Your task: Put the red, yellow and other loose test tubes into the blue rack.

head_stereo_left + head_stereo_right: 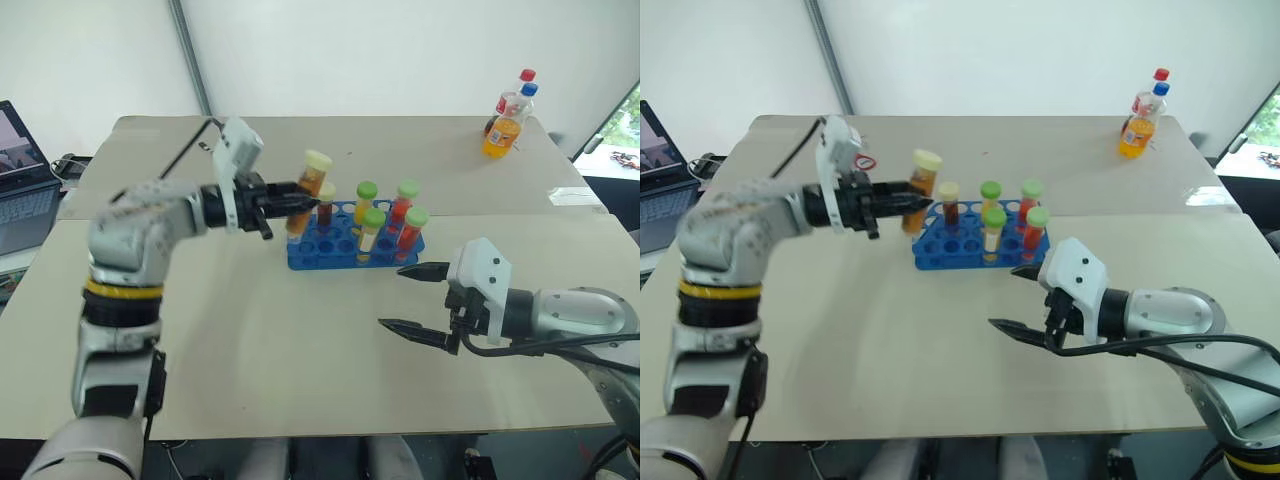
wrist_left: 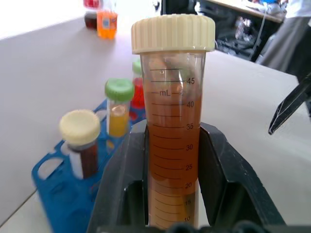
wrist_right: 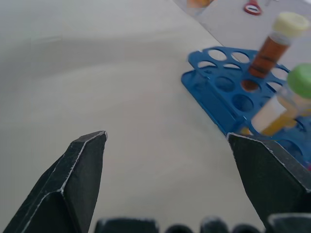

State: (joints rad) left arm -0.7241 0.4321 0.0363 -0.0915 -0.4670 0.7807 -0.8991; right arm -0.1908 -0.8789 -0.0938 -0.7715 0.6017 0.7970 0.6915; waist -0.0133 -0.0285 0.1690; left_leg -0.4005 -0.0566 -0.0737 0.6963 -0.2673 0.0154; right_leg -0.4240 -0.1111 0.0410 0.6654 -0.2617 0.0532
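While carrying the amber tube (image 1: 305, 195) above the near-left end of the blue rack (image 1: 352, 245) on the table (image 1: 300, 350), left claw (image 1: 300, 203) pinching it around the middle of the body, cap up; right claw (image 1: 412, 300) hanging spread and empty beside the rack's right end. Risking a knock against the cream-capped tube (image 1: 325, 205) already standing close by, or a missed hole from a tilted descent. Getting volume marks and liquid level from the left wrist view; getting free holes from the head views.
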